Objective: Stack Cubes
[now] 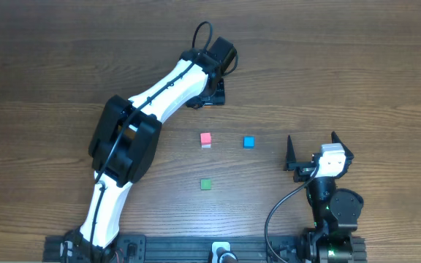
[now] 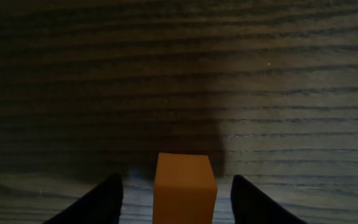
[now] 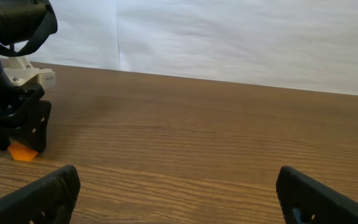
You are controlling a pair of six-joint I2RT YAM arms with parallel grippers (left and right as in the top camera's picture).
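An orange cube (image 2: 185, 185) rests on the wooden table between the fingers of my left gripper (image 2: 179, 208). The gripper is open, with a gap on each side of the cube. In the top view the left gripper (image 1: 209, 90) is at the far middle of the table, pointing down and covering the cube. The right wrist view has the orange cube (image 3: 22, 152) peeking out under the left gripper (image 3: 28, 127). Nearer the middle lie a pink cube (image 1: 206, 138), a blue cube (image 1: 248, 142) and a green cube (image 1: 205, 184), all apart. My right gripper (image 1: 311, 150) is open and empty at the near right.
The wooden table (image 1: 357, 73) is bare to the far right and the left. A white wall (image 3: 241, 37) stands behind the table's far edge. The left arm (image 1: 130, 139) stretches diagonally over the table's left middle.
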